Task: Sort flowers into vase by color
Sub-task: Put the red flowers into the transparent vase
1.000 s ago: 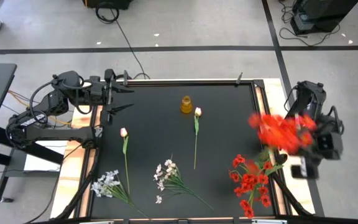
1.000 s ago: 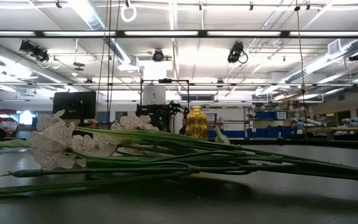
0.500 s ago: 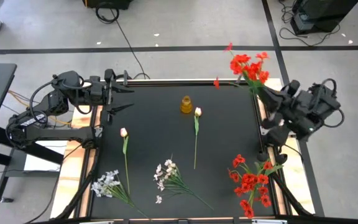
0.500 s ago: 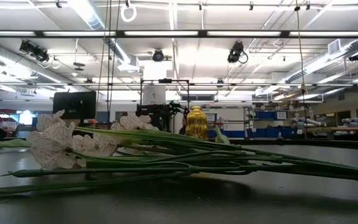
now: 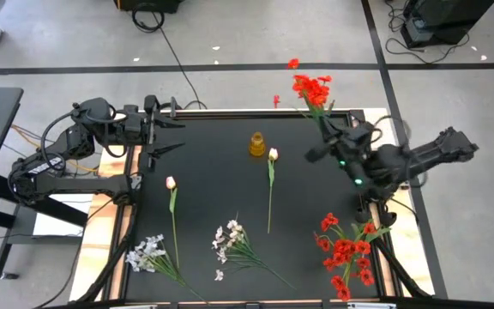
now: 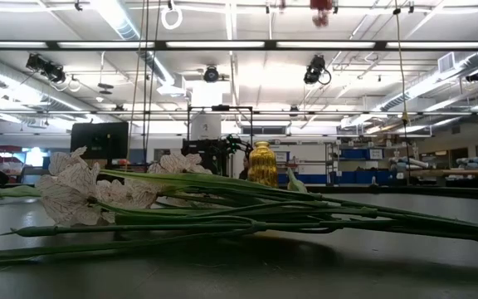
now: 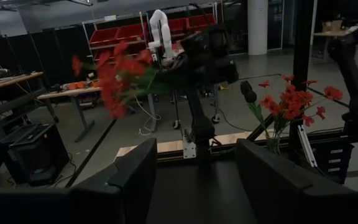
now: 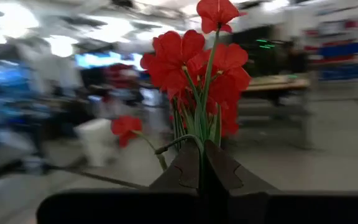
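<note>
- Barely underway, I'd say. Besides a clear vase at the near right with red flowers in it, I can spot the little yellow vase (image 5: 256, 144) near the far middle of the table (image 5: 204, 163), and from overhead nothing is standing in it.
- The right gripper (image 5: 327, 130) has its jaws clamped on the stem of a red bunch (image 5: 310, 87), held up in the air over the table's far right corner, blossoms sticking out past the edge. The right wrist view shows the stem pinched right between the fingers, blooms (image 8: 194, 62) upright.
- Left on the table: two pink tulips (image 5: 272, 154) (image 5: 171, 183) lying flat mid-table, and two white sprays (image 5: 230, 239) (image 5: 147, 253) toward the near side.
- The left gripper (image 5: 168, 125) is parked at the far left corner, jaws open, holding nothing.
- So one flower in hand, four to go, one placed as far as I can tell.
- Writing or brands: none I can read anywhere, not on the vases, the arms or the room behind.
</note>
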{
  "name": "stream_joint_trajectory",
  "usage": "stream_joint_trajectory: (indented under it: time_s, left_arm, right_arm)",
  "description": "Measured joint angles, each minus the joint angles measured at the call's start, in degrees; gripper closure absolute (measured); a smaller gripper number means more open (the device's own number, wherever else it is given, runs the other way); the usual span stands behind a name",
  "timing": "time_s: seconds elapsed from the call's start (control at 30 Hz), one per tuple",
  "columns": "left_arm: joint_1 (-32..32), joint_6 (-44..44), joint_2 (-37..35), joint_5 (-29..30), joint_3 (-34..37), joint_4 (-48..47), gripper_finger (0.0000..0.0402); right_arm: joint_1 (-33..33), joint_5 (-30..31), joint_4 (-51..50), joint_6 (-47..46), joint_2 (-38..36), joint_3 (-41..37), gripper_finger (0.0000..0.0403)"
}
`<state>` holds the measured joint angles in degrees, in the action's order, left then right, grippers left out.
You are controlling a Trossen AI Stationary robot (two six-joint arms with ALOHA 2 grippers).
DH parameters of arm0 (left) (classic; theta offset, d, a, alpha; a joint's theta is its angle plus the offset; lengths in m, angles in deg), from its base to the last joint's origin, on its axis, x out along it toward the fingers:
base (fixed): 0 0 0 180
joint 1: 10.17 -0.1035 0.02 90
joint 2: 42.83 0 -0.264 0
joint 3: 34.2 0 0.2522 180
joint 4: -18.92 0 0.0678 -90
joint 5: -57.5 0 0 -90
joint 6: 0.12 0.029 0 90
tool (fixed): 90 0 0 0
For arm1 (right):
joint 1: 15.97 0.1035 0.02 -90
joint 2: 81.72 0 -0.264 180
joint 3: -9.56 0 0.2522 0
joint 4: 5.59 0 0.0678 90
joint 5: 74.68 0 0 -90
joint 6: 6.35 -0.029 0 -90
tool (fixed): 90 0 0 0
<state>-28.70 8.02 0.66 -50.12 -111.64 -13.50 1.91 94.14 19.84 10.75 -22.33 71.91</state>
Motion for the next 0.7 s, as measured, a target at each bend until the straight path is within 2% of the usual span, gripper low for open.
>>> stream_joint_trajectory:
  time_s: [0.17, 0.27, 0.47, 0.57, 0.63, 0.7]
  left_arm:
    - [0.0, 0.0, 0.0, 0.0, 0.0, 0.0, 0.0177]
    - [0.0, 0.0, 0.0, 0.0, 0.0, 0.0, 0.0177]
    - [0.0, 0.0, 0.0, 0.0, 0.0, 0.0, 0.0177]
    - [0.0, 0.0, 0.0, 0.0, 0.0, 0.0, 0.0177]
    - [0.0, 0.0, 0.0, 0.0, 0.0, 0.0, 0.0177]
    - [0.0, 0.0, 0.0, 0.0, 0.0, 0.0, 0.0177]
  right_arm:
    - [-3.1, 10.5, 0.1, -0.5, 6.1, 0.0, 0.039]
    - [-4.3, 11.2, 0.1, 0.2, 9.5, -0.2, 0.0387]
    - [-6.1, 11.1, 4.0, -0.3, 14.3, -0.2, 0.0366]
    - [-6.6, 9.1, 8.7, -0.4, 15.3, -0.2, 0.0357]
    - [-6.9, 6.5, 10.5, -0.5, 15.5, -0.2, 0.0354]
    - [-7.2, 0.2, 10.9, -0.5, 15.5, -0.2, 0.0353]
